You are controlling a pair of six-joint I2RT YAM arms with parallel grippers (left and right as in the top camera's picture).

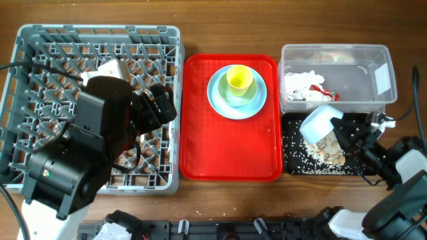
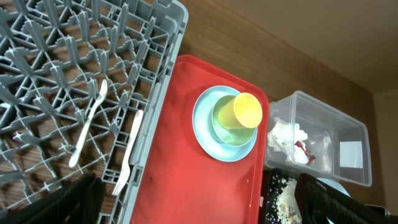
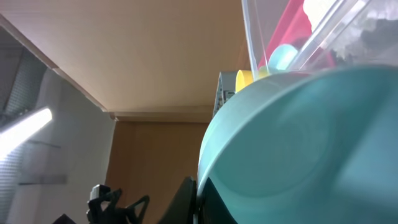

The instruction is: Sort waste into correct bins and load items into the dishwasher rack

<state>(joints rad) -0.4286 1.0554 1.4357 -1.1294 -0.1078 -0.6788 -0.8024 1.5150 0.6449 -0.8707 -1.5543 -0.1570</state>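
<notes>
My right gripper [image 1: 341, 128] is shut on the rim of a pale blue-green bowl [image 1: 317, 123] and holds it tipped over the black tray [image 1: 288, 143], where rice crumbs [image 1: 327, 152] lie. The bowl [image 3: 311, 143] fills the lower right of the right wrist view. The clear tub [image 1: 373, 67] holds the white napkin [image 1: 300, 83] and red wrapper [image 1: 323, 92]. A yellow cup [image 1: 239, 79] sits in a second bowl [image 1: 250, 100] on the plate [image 1: 217, 100]. My left gripper [image 2: 199, 205] is open and empty above the grey rack [image 1: 40, 47]. Two forks lie in the rack.
The flat red tray [image 1: 227, 147] lies between the rack and the bins and carries the plate stack at its far end. My left arm covers much of the rack's right half in the overhead view. Bare wood table runs along the front edge.
</notes>
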